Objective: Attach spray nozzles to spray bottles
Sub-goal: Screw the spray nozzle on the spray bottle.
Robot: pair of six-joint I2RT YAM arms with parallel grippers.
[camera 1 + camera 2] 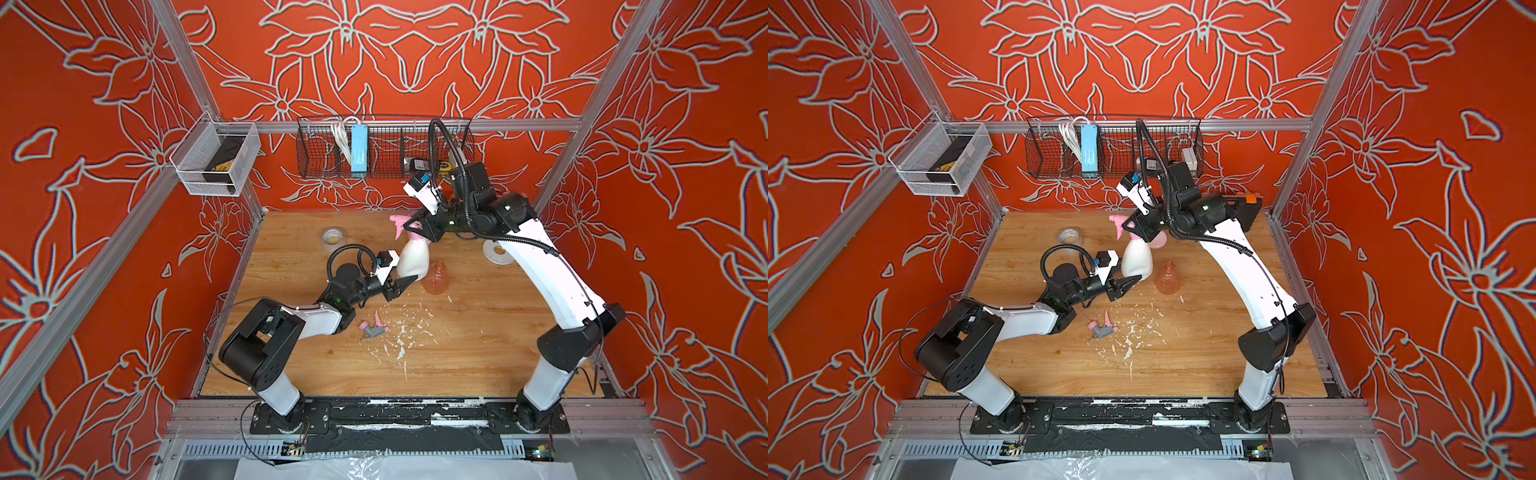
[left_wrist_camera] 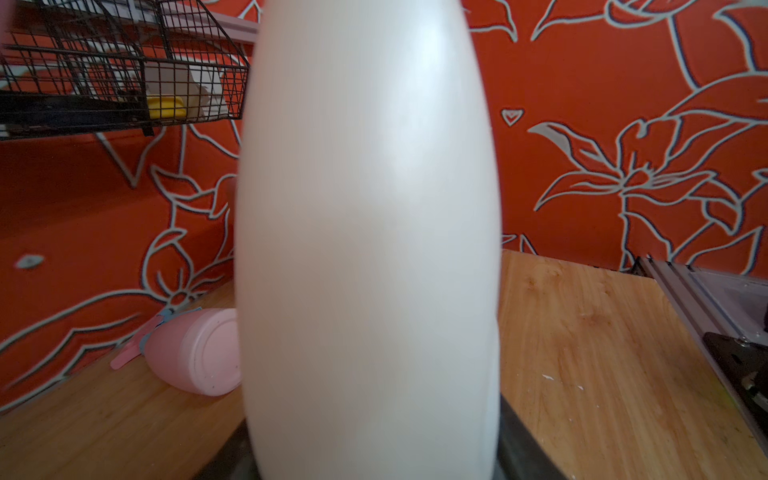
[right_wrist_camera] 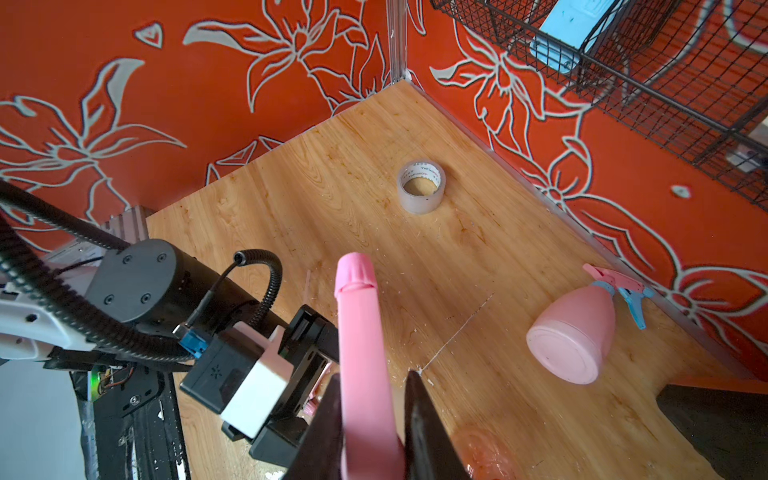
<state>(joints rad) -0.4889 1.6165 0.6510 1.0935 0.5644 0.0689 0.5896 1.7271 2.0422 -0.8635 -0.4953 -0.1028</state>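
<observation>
Right wrist view: right end effector (image 3: 372, 374) pinches the all-pink nozzle (image 3: 357, 316) atop the cream-white bottle (image 1: 411, 254) — left end effector (image 1: 404, 277) clamps its base, presumably steadying it for threading.

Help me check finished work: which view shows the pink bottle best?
Right wrist view: the whole pink bottle lies on its side, nozzle fitted. Left wrist view: half-hidden behind the white bottle. A top view shows a sliver.

Red-orange walls (image 1: 104, 208) are covered in grey-white flower outlines, and light wood grain is shown on the table (image 1: 457, 365). 3 bottles are seen: a cream-white bottle (image 1: 411, 259), a translucent orange bottle (image 1: 436, 280) and a pink bottle (image 3: 569, 336). An all-pink nozzle (image 3: 357, 332), a pink-and-grey nozzle (image 1: 375, 330) and a pink-and-blue nozzle (image 3: 623, 289) are also seen.
</observation>
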